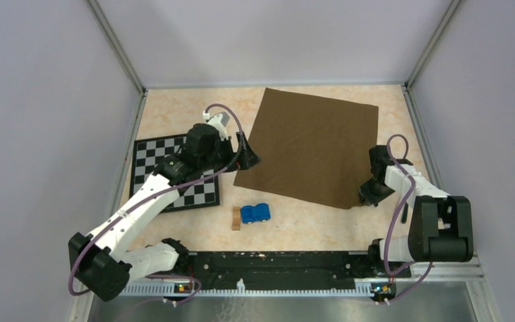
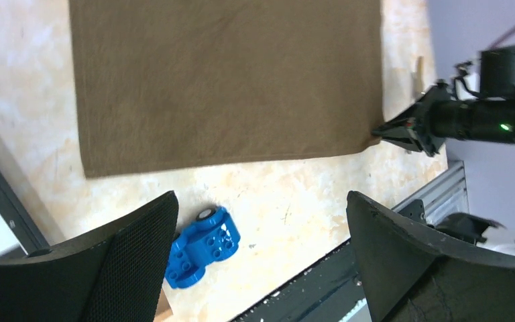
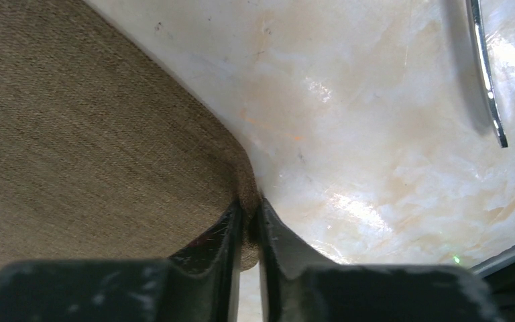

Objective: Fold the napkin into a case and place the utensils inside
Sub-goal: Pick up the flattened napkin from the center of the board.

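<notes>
- Napkin [image 1: 312, 147]: lies flat and unfolded mid-table, square, so no long axis; its edges sit a little skewed to the table [image 1: 174, 107]. No case formed yet.
- Key relation: right gripper [image 1: 364, 198] is at the napkin's near-right corner. The whole cloth spreads away from it, to the left and toward the far wall. Any fold from here, I judge, has to carry that corner across in that direction.
- Right gripper: jaws nearly together, pinching the corner. In the wrist view the fingers [image 3: 221, 235] have a tuck of cloth between them, and the corner is bunched up into the gap. Nothing else is held.
- Left gripper [image 1: 247, 155]: hovers at the napkin's left edge, close to the near-left corner, which it is best placed to take. Jaws spread wide, holding nothing; contact with the cloth cannot be told.
- Utensil [image 3: 484, 74]: only a bright metal edge shows, on bare table to the right of the pinched corner, apart from the cloth.
- Toy car [image 1: 255, 212]: just off the napkin's near edge, not touching it.
</notes>
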Controlling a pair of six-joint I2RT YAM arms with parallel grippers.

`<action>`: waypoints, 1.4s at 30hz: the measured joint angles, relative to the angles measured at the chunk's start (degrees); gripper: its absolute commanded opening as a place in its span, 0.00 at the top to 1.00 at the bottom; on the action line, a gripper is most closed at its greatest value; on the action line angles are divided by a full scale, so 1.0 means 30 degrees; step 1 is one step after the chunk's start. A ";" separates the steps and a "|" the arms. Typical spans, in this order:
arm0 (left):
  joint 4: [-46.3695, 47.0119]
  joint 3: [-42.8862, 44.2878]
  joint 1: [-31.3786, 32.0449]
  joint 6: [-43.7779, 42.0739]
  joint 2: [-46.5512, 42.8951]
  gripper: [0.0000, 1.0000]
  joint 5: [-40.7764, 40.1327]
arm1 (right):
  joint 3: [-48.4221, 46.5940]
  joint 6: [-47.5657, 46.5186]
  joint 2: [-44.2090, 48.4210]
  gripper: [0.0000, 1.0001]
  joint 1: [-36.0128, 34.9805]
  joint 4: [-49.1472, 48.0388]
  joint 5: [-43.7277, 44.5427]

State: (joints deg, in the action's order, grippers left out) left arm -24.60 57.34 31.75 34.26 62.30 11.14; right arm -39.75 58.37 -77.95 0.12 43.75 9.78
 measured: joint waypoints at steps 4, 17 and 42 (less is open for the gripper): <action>-0.1654 0.0175 0.0000 0.2361 0.2047 0.01 -0.0998 | 0.0240 0.0087 0.0321 1.00 0.0000 -0.0197 -0.0007; -1.0061 0.5326 0.0597 1.0244 1.2356 0.38 -0.6105 | 0.0729 -0.0189 0.0947 1.00 0.0000 -0.0903 -0.0066; -0.9369 0.6193 -0.0240 1.1460 1.5081 0.45 -0.8437 | 0.1406 -0.1093 0.1617 1.00 0.0000 -0.2594 -0.0503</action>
State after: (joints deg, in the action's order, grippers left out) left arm -52.71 75.92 31.03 68.64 107.55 -14.17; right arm -35.53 55.09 -73.10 0.12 35.97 8.27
